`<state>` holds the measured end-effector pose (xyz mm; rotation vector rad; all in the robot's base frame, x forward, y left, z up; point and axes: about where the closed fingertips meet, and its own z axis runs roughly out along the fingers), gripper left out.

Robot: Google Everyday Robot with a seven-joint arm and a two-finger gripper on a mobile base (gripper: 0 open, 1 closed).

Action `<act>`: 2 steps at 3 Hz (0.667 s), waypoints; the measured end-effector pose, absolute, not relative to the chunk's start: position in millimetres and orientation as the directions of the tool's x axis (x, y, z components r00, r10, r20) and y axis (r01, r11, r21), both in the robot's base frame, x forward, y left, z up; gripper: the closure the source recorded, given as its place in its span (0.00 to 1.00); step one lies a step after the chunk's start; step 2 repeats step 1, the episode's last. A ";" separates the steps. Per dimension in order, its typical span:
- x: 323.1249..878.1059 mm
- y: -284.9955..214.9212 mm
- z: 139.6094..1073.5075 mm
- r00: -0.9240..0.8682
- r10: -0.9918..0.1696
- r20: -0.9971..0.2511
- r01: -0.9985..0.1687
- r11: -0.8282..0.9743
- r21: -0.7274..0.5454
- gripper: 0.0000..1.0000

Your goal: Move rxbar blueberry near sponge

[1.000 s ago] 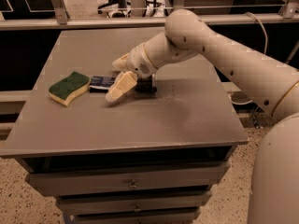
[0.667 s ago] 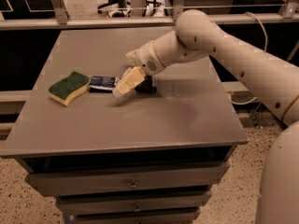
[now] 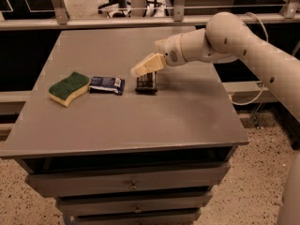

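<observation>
The rxbar blueberry (image 3: 107, 84) lies flat on the table (image 3: 183, 118), one short end just beside the sponge (image 3: 69, 87); we cannot tell whether the two touch or a thin gap remains. On the bar's other side, near but apart, rests a second, black-brown bar (image 3: 146, 83). The gripper (image 3: 138, 70) hangs just above that dark bar, tilted down toward it and clear of the blue wrapper. The gripper is fully open, and we see nothing of the blue bar in it. We judge the placing step done, since the bar already sits by the sponge, and the step in hand to be the retreat. In our judgement the next move calls for the arm (image 3: 234, 34) to rise straight away, so that the dark bar below is not nudged into the blue one. No container stands on the table. The drawers (image 3: 133, 185) beneath are closed, their contents hidden.
</observation>
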<state>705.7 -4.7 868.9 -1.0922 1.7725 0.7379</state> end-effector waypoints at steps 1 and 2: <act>705.7 -4.6 868.9 -0.206 -0.365 -0.908 -0.902 0.432 0.031 0.00; 705.7 -4.6 868.9 -0.206 -0.365 -0.908 -0.902 0.432 0.031 0.00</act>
